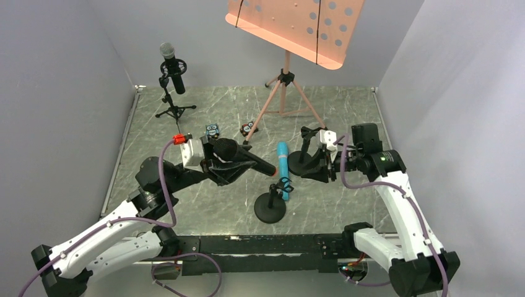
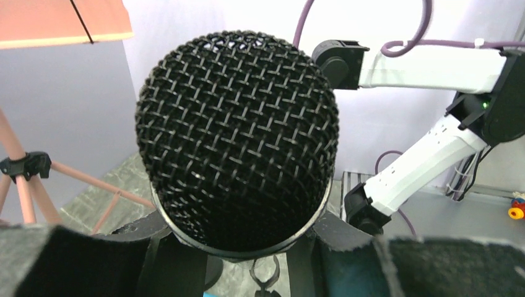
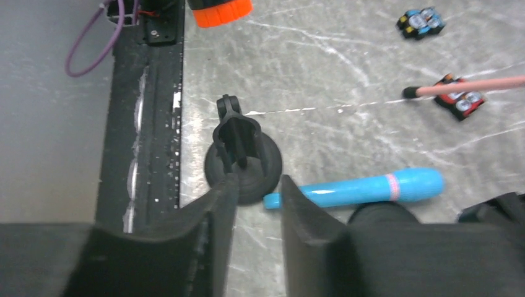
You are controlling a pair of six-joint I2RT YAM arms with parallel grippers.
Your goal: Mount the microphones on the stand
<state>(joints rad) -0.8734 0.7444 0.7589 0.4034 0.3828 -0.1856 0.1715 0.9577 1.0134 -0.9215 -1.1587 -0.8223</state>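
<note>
My left gripper [image 1: 218, 166] is shut on the black microphone [image 1: 244, 158] and holds it above the table, mesh head [image 2: 238, 142] toward the wrist camera. Its orange end cap [image 1: 274, 174] points at the clip [image 1: 285, 184] of a small round-base stand [image 1: 270, 208]. That cap also shows in the right wrist view [image 3: 220, 11]. The turquoise microphone [image 1: 283, 164] lies flat beside that stand [image 3: 241, 158]. The silver-mesh microphone [image 1: 173, 68] sits in a tripod stand at the back left. My right gripper [image 1: 311, 171] is open and empty [image 3: 257, 185], next to a second round-base stand [image 1: 301, 162].
An orange music stand [image 1: 291, 25] on a tripod rises at the back centre. Two small figurines [image 1: 212, 130] [image 1: 249, 128] lie near its legs. Grey walls close the table on three sides. A black rail [image 1: 247, 244] runs along the near edge.
</note>
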